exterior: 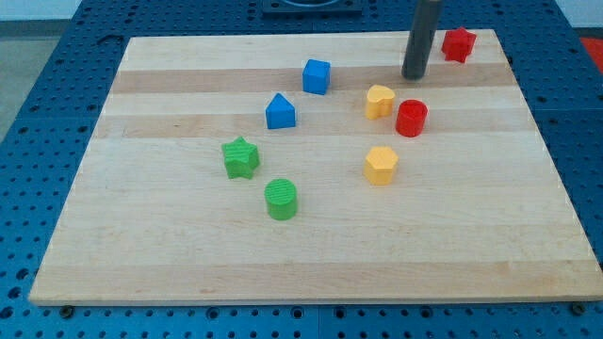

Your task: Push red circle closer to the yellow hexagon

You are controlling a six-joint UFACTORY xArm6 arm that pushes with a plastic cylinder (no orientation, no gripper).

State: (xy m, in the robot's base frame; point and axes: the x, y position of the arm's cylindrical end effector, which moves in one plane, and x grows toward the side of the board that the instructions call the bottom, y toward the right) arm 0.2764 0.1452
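The red circle (pixel 411 118) stands on the wooden board right of centre. The yellow hexagon (pixel 381 165) lies just below and to its left, a short gap apart. My tip (pixel 414 75) rests on the board above the red circle, a little apart from it, and to the upper right of a yellow heart-like block (pixel 380 101).
A red star-like block (pixel 458 43) sits near the top right corner. A blue cube (pixel 317 76) and a blue house-shaped block (pixel 280 112) lie left of centre. A green star (pixel 240 157) and a green circle (pixel 281 199) lie lower left. The board's right edge (pixel 551 169) is near.
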